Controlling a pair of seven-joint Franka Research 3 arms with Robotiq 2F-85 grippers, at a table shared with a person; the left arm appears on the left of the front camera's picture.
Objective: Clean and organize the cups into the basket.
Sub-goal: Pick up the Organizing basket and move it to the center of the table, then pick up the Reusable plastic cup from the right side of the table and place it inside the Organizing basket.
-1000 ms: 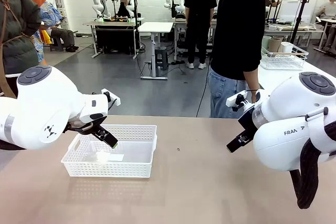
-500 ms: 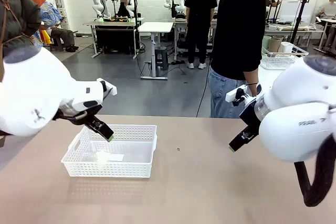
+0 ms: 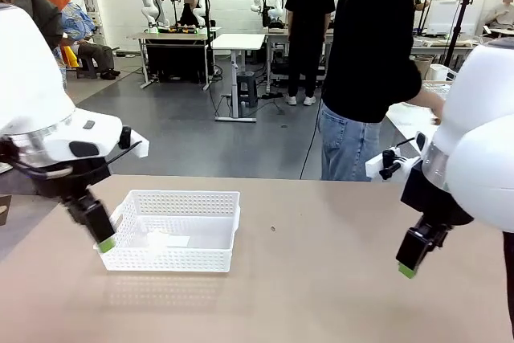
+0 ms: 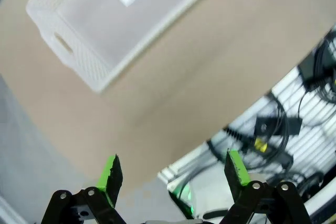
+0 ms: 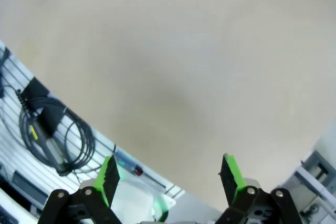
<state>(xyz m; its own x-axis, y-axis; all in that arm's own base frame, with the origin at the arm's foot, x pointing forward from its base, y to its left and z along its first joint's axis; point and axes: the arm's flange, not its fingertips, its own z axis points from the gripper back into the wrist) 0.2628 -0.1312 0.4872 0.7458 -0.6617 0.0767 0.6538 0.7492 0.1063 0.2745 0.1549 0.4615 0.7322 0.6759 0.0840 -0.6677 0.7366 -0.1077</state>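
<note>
We see the left tool [image 3: 105, 243] raised by the basket's [image 3: 173, 263] 9 o'clock edge, the right tool [image 3: 407, 269] lower over open surface [image 3: 305, 287]; both spread, empty.

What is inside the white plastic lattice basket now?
Inside the shallow white plastic lattice basket lies one small white rectangular patch, perhaps a label. Its near wall covers the front strip of floor.

On table [image 3: 313, 287], left half: basket [image 3: 170, 261]; left gripper [image 3: 104, 242] just beside basket's left end; right gripper [image 3: 407, 269] well right of basket; person [image 3: 373, 62] behind table, right of basket.
</note>
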